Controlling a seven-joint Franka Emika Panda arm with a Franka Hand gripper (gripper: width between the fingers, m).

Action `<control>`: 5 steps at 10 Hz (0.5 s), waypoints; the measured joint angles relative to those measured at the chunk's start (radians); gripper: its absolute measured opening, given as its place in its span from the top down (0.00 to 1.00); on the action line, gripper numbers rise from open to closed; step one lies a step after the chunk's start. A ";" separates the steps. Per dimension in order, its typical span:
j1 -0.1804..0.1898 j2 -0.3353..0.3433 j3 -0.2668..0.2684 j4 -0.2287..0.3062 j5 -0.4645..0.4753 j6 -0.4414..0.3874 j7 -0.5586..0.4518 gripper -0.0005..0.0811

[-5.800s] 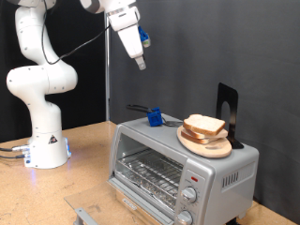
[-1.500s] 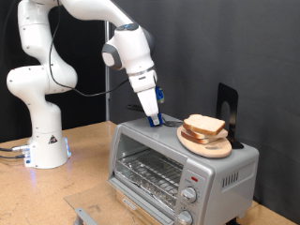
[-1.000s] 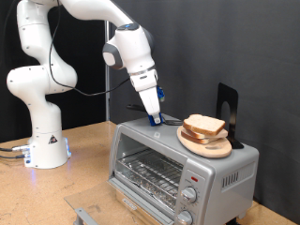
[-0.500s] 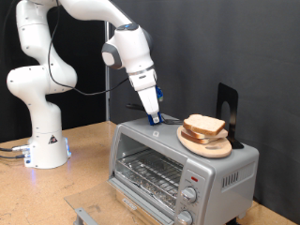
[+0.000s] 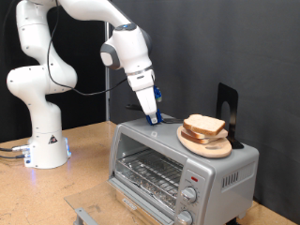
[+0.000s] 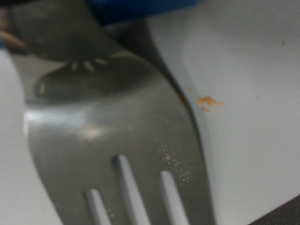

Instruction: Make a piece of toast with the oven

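On top of the silver oven (image 5: 178,159), near its far left corner in the exterior view, the gripper (image 5: 153,119) is down at a blue-handled utensil (image 5: 157,118) lying on the oven roof. Whether its fingers are spread or pressed together on the handle cannot be told from either view. The wrist view is filled by a metal fork's head (image 6: 112,141) with tines, very close and blurred, beside a white surface. To do this step well, I judge the fingers should straddle the blue handle squarely and close firmly, so the tool lifts level rather than twisting. The slices of toast (image 5: 203,125) lie to the right of the gripper, near but apart from it, stacked on a round wooden board (image 5: 206,144) on the oven roof. The oven's glass door looks open, its wire rack bare.
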 joint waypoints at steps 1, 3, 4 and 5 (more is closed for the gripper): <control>0.000 -0.001 -0.002 0.000 0.002 0.000 0.000 0.00; 0.000 -0.005 -0.006 0.000 0.004 0.000 -0.002 0.00; 0.001 -0.007 -0.006 0.000 0.005 0.000 -0.002 0.17; 0.001 -0.009 -0.006 0.000 0.005 0.000 -0.002 0.34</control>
